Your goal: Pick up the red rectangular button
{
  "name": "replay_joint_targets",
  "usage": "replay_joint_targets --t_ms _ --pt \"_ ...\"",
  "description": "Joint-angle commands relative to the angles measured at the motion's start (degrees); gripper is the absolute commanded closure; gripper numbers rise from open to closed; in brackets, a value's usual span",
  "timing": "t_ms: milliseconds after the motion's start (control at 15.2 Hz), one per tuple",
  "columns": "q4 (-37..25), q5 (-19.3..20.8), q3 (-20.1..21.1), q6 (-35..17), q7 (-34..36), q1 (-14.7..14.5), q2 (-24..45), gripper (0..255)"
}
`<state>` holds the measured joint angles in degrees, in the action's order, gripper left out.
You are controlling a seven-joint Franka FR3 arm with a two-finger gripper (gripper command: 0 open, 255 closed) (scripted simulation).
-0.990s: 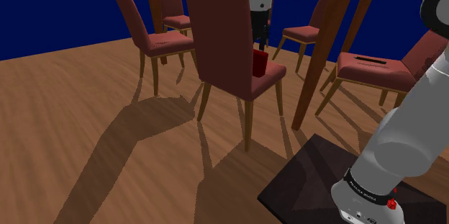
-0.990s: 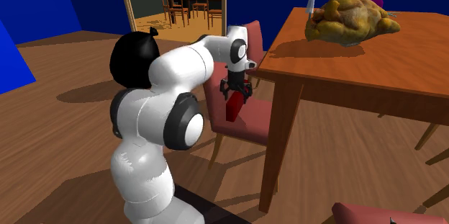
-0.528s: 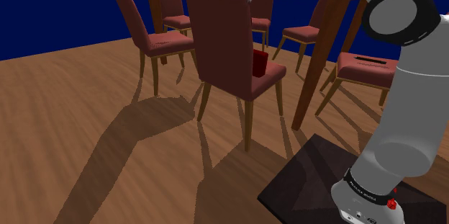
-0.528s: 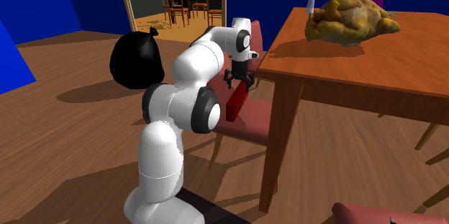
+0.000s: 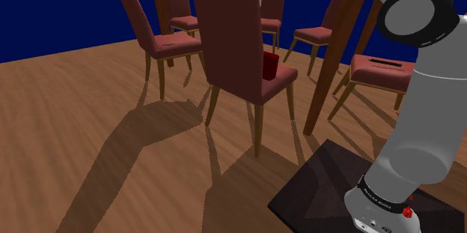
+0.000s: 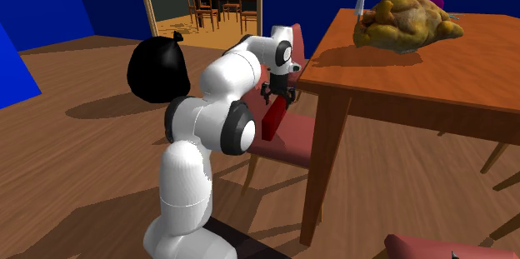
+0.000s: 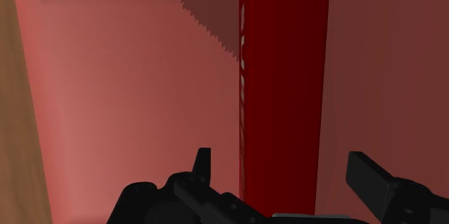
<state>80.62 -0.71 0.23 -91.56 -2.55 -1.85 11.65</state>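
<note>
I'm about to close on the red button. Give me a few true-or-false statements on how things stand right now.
1. The gripper is open, with its fingers on either side of the red button. True.
2. A roast bird sits on the wooden table. True.
3. The red button lies on that table. False: it stands upright on the red chair seat, beside the table.
4. The fingers clasp the red button. False: they stand apart and do not touch its sides, so it is not held.
</note>
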Motion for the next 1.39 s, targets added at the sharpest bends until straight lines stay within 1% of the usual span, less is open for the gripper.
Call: replay_joint_targets --t_ms 0,66,264,528,594,660,1320 --pt "1.8 1.6 0.2 -0.5 0.1 -0.6 0.6 0" --pt "1.1 1.6 0.3 -0.3 0.3 -0.7 1.0 255" --pt "0.8 1.6 0.2 0.2 0.1 -0.6 0.8 255" --pt "-1.5 1.6 0.2 0.7 0.3 -0.7 2.6 255" --pt "-1.3 1.6 0.3 0.6 0.5 -0.8 2.5 255" --pt "1.8 1.6 0.1 -0.5 0.1 -0.7 0.6 255" --pt "-9.6 1.6 -0.2 8.4 0.0 -1.0 3.1 255"
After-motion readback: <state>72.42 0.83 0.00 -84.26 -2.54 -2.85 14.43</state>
